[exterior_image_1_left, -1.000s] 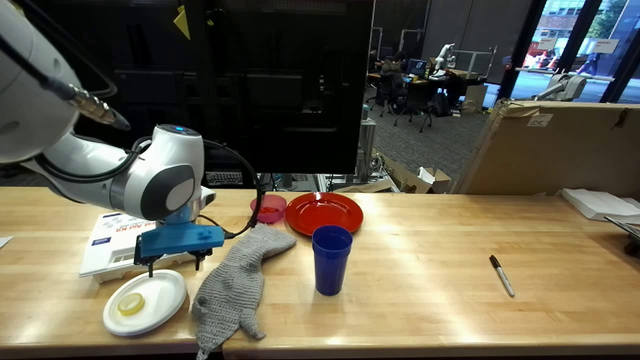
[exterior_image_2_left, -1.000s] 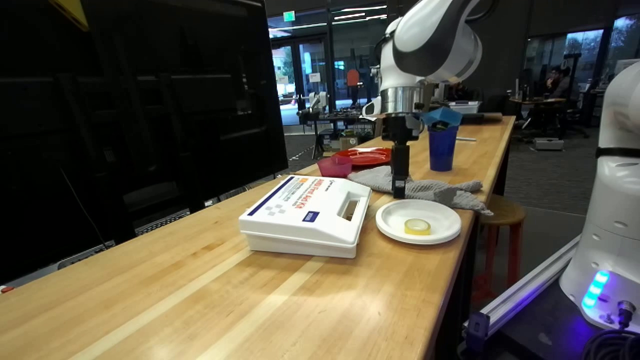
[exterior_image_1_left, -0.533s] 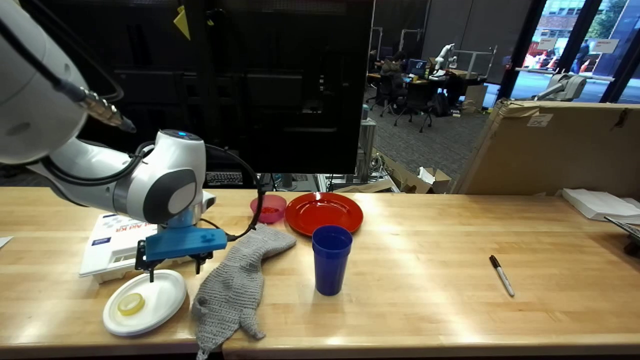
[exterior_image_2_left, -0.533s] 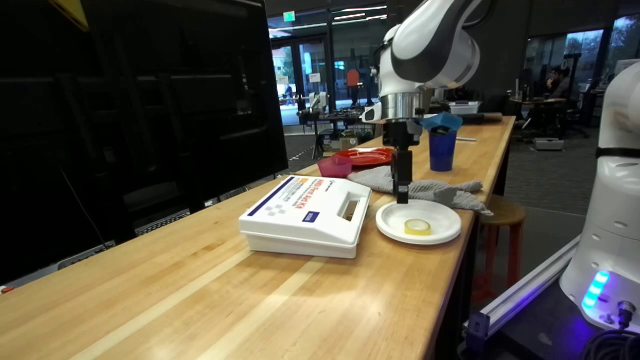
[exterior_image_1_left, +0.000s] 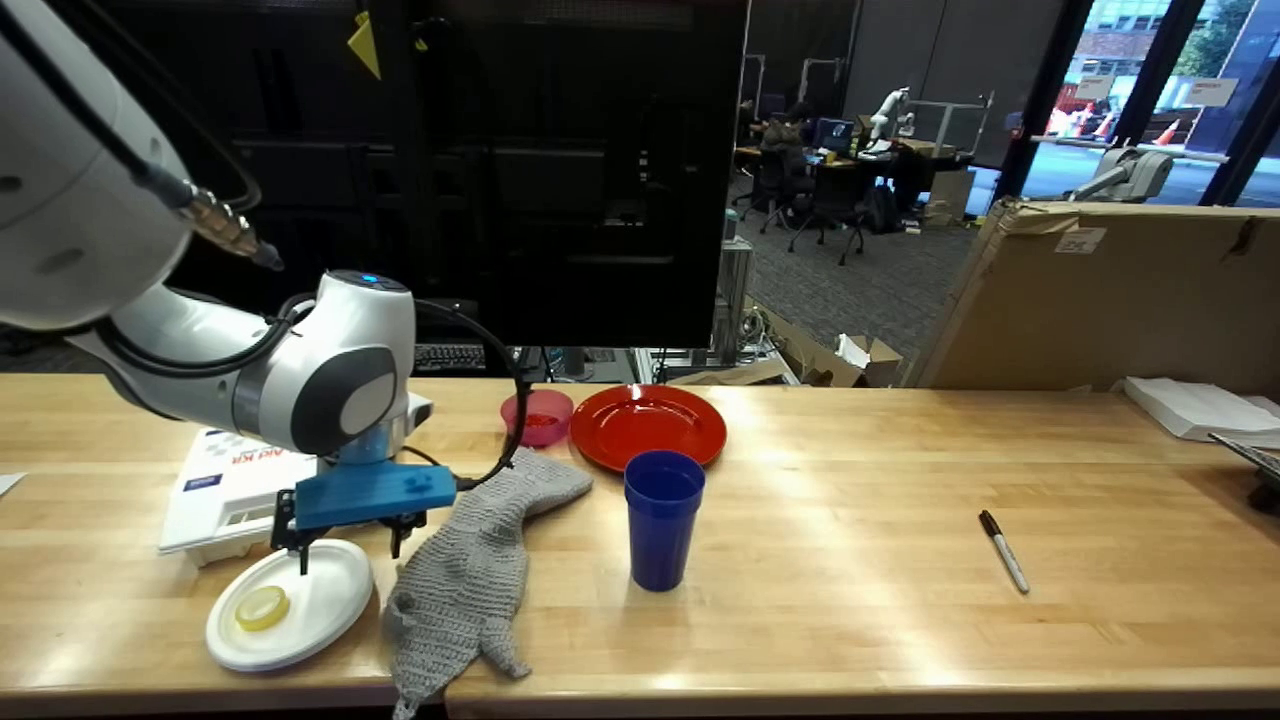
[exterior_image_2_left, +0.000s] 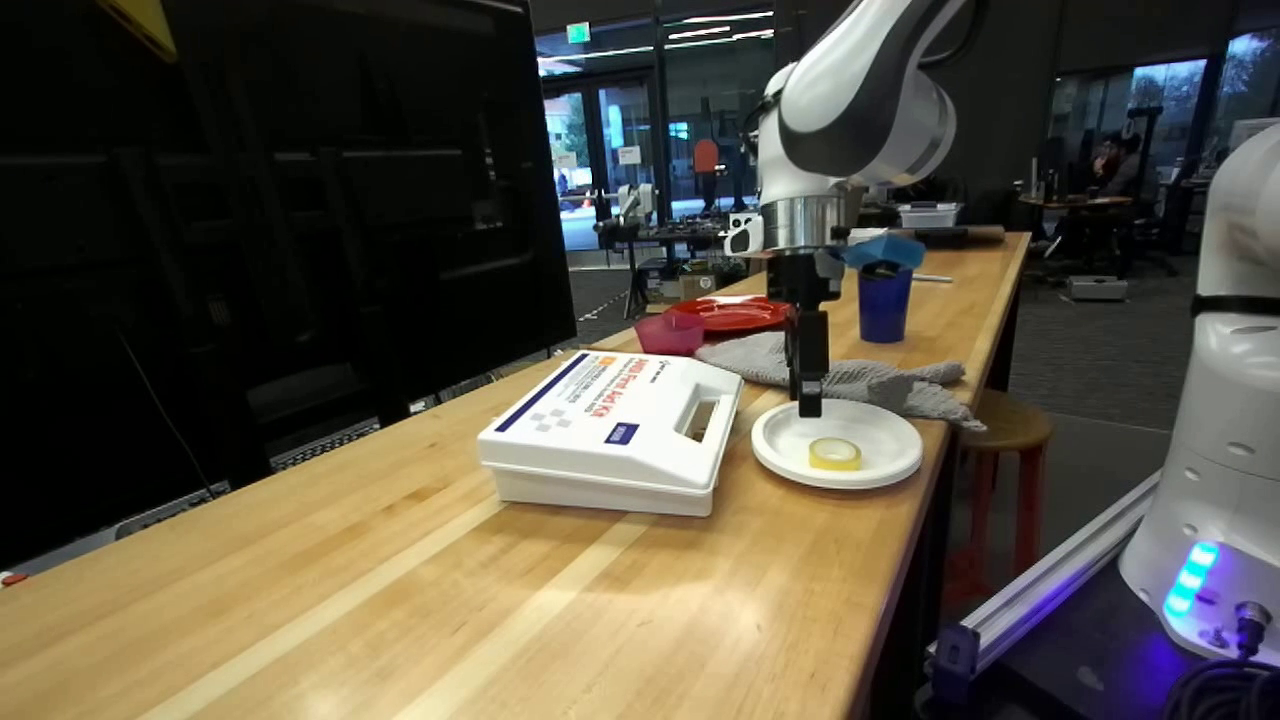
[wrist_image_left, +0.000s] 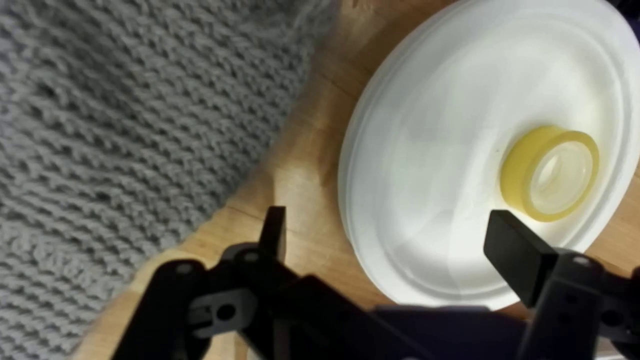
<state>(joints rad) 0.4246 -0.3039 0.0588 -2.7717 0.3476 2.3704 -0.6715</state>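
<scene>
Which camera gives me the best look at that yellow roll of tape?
The wrist view: the tape looks largest there, its ring and hollow plain to see. Both exterior views show it small, lying on the white plate.

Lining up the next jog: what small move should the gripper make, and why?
Probably lower the gripper a little where it is, then close on the plate's rim. Its jaws stand open, holding nothing, and in the wrist view the tape sits outside their gap, up and right of it; one jaw shows against the plate, the other against the table.
</scene>
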